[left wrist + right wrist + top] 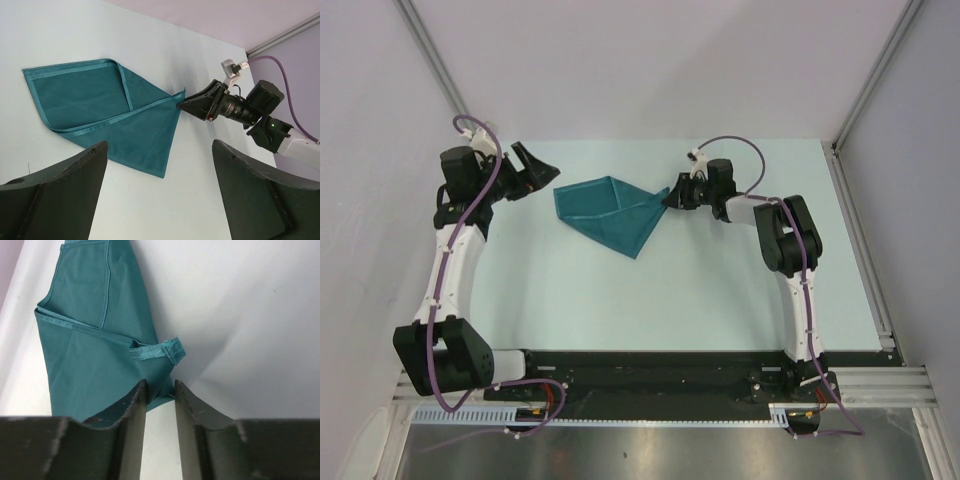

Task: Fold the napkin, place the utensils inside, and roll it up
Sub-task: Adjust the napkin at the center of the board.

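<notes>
The dark teal napkin (pixel 610 212) lies folded into a rough triangle on the pale table, one point toward me. In the left wrist view the napkin (pixel 100 110) shows its hemmed edges. My right gripper (pixel 670 195) is low at the napkin's right corner. In the right wrist view its jaws (pixel 160 384) stand narrow on either side of that corner of the napkin (pixel 90 355), with a gap between them and cloth between the fingertips. My left gripper (pixel 535 170) hovers just left of the napkin, wide open (pixel 159 145) and empty. The utensils are out of view.
The pale table (pixel 720 290) is closed in by grey walls at the back and sides. A metal rail (pixel 865 240) runs along its right edge. The arm bases sit on a black bar (pixel 650 375) at the near edge.
</notes>
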